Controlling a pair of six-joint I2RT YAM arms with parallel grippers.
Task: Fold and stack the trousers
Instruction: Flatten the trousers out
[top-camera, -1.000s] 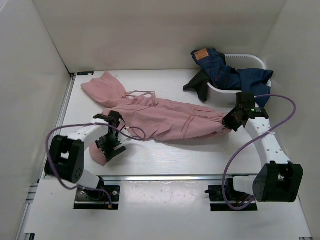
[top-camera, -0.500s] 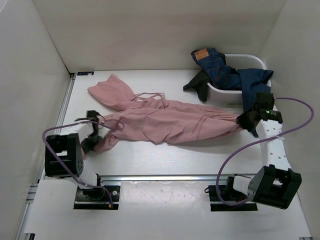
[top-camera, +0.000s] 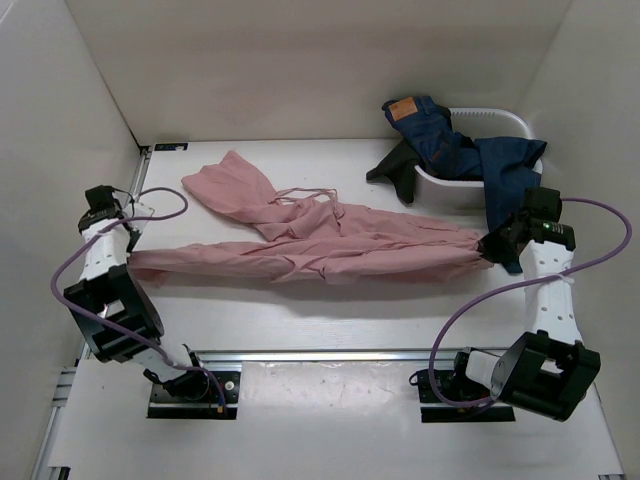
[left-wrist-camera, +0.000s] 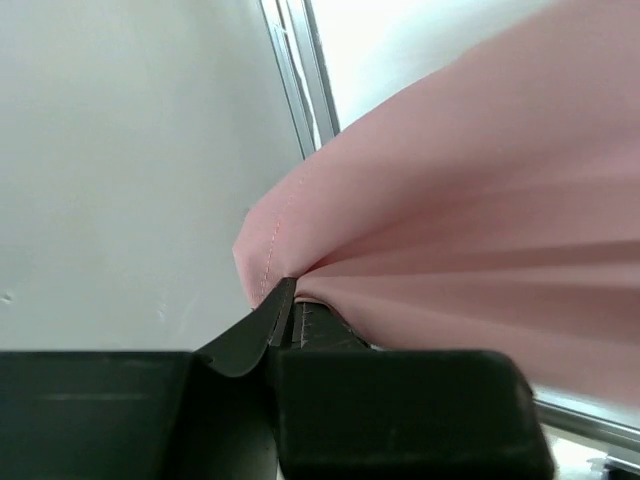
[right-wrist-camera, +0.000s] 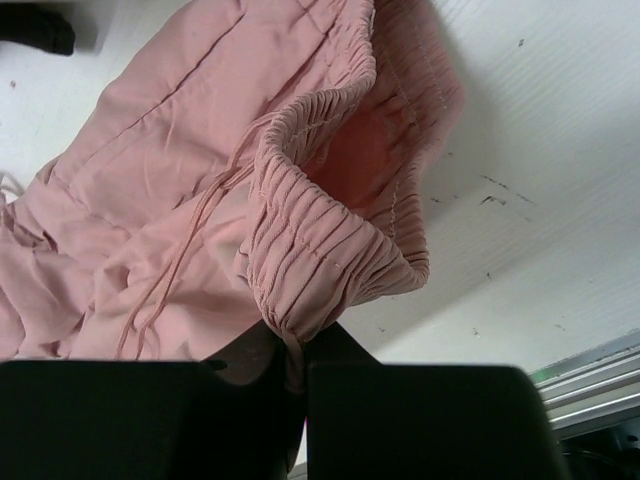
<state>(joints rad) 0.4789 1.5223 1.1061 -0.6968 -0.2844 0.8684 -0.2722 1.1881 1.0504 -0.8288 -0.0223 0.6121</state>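
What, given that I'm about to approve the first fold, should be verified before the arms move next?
1. Left gripper shut on the hem of one trouser leg: ok.
2. Right gripper shut on the gathered waist: ok.
3. Trousers stretched in a line between both grippers: ok.
4. Other leg aligned with the held one: not ok, it lies bunched toward the far left.
5. Drawstrings tucked away: not ok, they trail loose over the fabric.
6. Right gripper apart from the blue jeans hanging over the white basket: cannot tell.
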